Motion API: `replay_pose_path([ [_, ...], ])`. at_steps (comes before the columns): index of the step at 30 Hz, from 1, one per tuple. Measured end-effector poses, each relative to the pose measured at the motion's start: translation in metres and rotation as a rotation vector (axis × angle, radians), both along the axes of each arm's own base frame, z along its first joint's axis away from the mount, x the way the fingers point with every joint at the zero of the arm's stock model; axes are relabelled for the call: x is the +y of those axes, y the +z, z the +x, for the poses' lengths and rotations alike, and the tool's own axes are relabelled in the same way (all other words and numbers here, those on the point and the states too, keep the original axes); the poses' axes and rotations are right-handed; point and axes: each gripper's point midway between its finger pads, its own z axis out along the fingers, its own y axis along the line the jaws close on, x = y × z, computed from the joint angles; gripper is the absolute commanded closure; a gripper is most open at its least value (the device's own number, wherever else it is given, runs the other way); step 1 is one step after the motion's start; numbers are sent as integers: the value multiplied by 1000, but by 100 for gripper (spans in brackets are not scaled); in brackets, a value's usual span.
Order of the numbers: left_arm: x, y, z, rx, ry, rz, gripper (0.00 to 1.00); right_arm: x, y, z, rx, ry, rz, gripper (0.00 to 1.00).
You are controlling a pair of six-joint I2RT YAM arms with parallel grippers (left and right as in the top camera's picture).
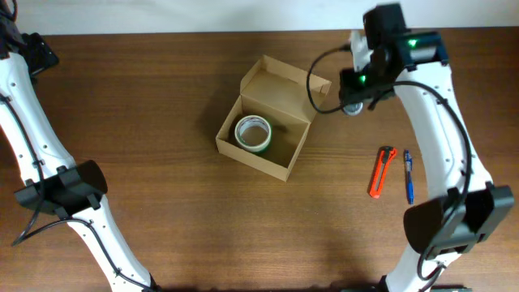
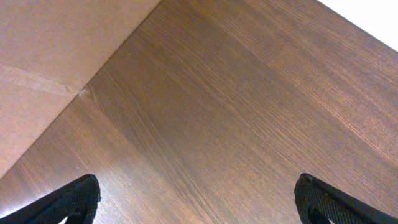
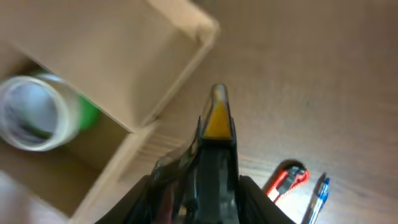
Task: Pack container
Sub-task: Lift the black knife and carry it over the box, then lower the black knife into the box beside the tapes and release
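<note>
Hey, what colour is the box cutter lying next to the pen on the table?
The box cutter is orange-red, seen most clearly in the overhead view.

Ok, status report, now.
Jaws open on left gripper, empty; right gripper holding an item, beside the lid flap. Open cardboard box, tape roll inside. Outside: box cutter, pen; nothing blocking.

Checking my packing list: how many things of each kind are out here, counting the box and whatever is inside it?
cardboard box: 1
tape roll: 1 (in the box)
box cutter: 1
pen: 1
item in right gripper: 1
Total: 5
</note>
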Motion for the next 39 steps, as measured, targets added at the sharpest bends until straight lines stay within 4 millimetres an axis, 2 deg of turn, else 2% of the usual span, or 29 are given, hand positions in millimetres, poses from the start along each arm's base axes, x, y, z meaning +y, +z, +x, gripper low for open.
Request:
replay_pose_path([
  [3,0,0,0,0,0,0,0,19,25,-1,-47,6,21,63],
  [6,0,0,0,0,0,0,0,49,43,-6,-83,29,38,62],
  [8,0,0,0,0,0,0,0,66,45,-13,-83,40,41,59],
  [16,0,0,0,0,0,0,0,129,43,-45,-39,8,97,59],
  [20,0,0,0,0,0,0,0,149,43,-57,-16,-64,138,59],
  [24,0,0,0,0,0,0,0,161,41,-63,-5,-123,149,60],
  [28,0,0,0,0,0,0,0,175,17,-63,45,-155,127,61],
  [35,0,0,0,0,0,0,0,188,-55,-53,178,-229,37,64],
  [37,0,0,0,0,0,0,0,187,-68,-51,200,-252,24,64],
  [39,0,0,0,0,0,0,0,184,-71,-48,205,-272,23,64],
])
